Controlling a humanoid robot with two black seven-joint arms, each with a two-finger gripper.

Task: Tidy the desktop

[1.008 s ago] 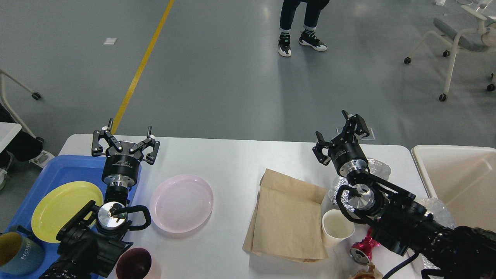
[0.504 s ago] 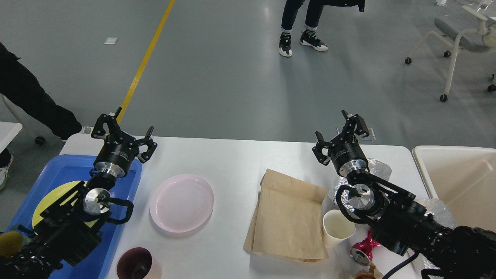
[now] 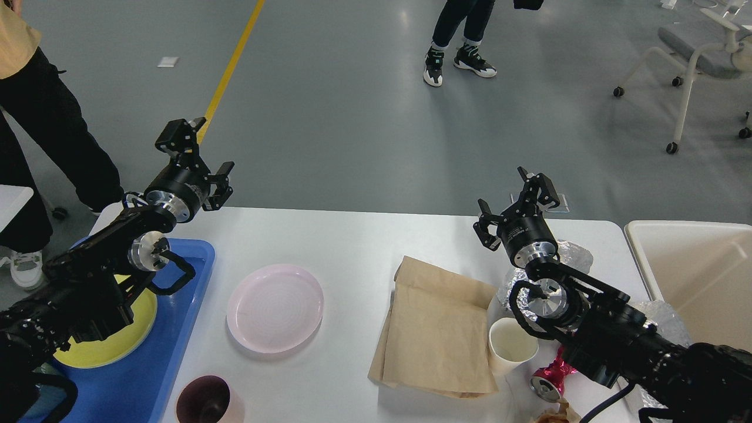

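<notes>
— Which step would you say is in hand?

— Between pickups, I judge. The left hand (image 3: 197, 158) is empty, its fingers spread apart, held up past the far left corner of the worktop (image 3: 352, 247). The yellow plate (image 3: 111, 341) already lies in the blue tray (image 3: 188, 294) below and behind that hand, under the left forearm.

— And the right hand?

— The right hand (image 3: 517, 197) is also empty with fingers apart, raised over the far right part of the worktop, pointing away from the robot. The crumpled foil (image 3: 573, 255) sits just beside its wrist, on the near right.

— What is left to tidy?

— The pink plate (image 3: 275, 307) lies well to the right of the left hand and nearer the robot. The brown paper bag (image 3: 437, 335) is flat, nearer than the right hand and to its left. A white cup (image 3: 512, 345) and a crushed red drink can sit under the right forearm; a dark cup (image 3: 205, 400) is at the near edge.

— So the next move?

— Probably the left hand must swing right and come down, then close on the pink plate's thin rim for the tray. The trash on the right likely belongs in the cream bin (image 3: 693, 264), to the right of the right hand.
</notes>
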